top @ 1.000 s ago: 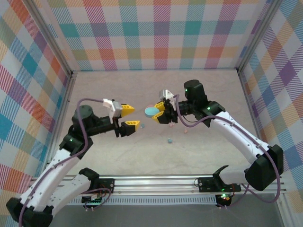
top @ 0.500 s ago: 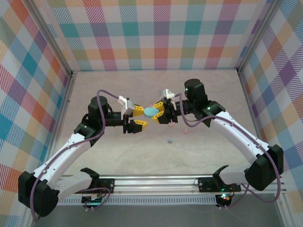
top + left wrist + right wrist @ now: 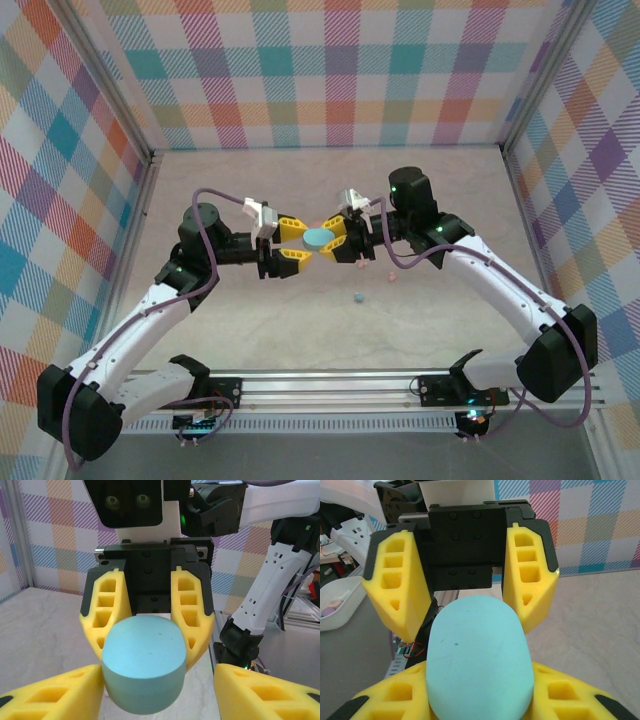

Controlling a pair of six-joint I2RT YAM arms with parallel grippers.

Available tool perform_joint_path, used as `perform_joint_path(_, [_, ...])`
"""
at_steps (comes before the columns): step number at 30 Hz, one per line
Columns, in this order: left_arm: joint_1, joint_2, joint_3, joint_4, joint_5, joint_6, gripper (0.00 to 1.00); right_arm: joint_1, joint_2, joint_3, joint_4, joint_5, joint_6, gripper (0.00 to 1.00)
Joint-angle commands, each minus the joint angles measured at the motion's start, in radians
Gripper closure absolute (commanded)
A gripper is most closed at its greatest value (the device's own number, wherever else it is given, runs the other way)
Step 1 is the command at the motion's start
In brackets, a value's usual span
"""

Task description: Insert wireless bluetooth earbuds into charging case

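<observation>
Top external view, from the left: the left pincer (image 3: 303, 244) is spread wide, its two yellow fingers standing either side of the near end of the light blue oval case (image 3: 320, 237), which hangs in the air above the table (image 3: 250, 190). The left wrist view shows one of those fingers right up against the case and the other clear of it, so nothing is gripped there yet. The right pincer (image 3: 330, 238) is clamped on the case from the other end and carries it alone. Further right, a light blue earbud (image 3: 358, 297) and a pink earbud (image 3: 391, 277) lie loose on the table, near each other and well apart from the case. No seam or gap shows on the case, so the lid looks to be down, and none of the earbuds seen here is inside. The step in hand seems to be bringing a second grip onto the case, probably to steady it or lift the lid. The next move calls for the left fingers to narrow evenly on the free end without knocking it out of the right grip. A second ago the left pincer was a little to the left of the case; it has since come right up to it, while the right arm has barely shifted.
</observation>
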Motion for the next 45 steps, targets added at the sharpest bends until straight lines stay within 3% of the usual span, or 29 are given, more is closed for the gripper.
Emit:
perform_joint_path(1, [-0.005,0.02,0.01,0.046,0.058,-0.024,0.43,0.003,0.004,-0.009,0.035,-0.038,-0.011,0.74])
perform_joint_path(24, [-0.019,0.074,0.053,0.052,0.093,-0.048,0.51,0.006,0.027,0.009,0.044,-0.061,-0.012,0.74])
perform_joint_path(28, [-0.022,0.085,0.057,0.051,0.1,-0.045,0.59,0.008,0.033,0.01,0.044,-0.061,-0.014,0.74])
perform_joint_path(32, [-0.025,0.082,0.052,0.052,0.097,-0.045,0.62,0.009,0.04,0.017,0.033,-0.06,-0.023,0.74])
perform_joint_path(39, [-0.024,0.064,0.041,0.026,0.081,-0.031,0.71,0.009,0.03,0.021,0.026,-0.03,-0.02,0.55])
perform_joint_path(45, [-0.024,0.064,0.038,0.011,0.056,-0.042,0.77,0.009,0.015,0.027,0.018,-0.001,-0.003,0.46])
